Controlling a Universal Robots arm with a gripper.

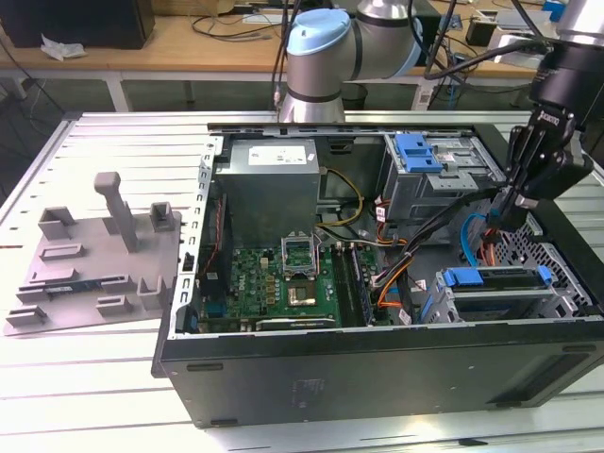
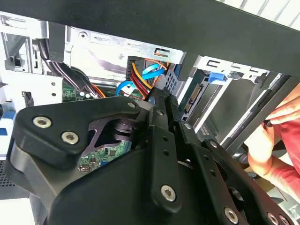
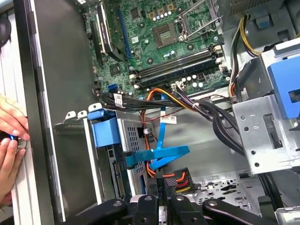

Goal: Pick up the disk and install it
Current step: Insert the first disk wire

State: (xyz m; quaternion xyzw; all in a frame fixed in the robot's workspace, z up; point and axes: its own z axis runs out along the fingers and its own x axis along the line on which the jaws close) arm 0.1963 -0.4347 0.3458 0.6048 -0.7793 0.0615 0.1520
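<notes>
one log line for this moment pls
disk: seated inside computer case | end effector: inside case, near disk, by cables | person's hand: at case edge

Bright even light, soft shadows, little glare.

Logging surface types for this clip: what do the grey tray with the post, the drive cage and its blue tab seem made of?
The grey tray looks like matte moulded plastic: uniform colour, blocky rounded forms. The drive cage appears to be bare sheet metal: dull silver, punched holes, folded edges. Its blue tab is probably smooth plastic, evenly coloured.
</notes>
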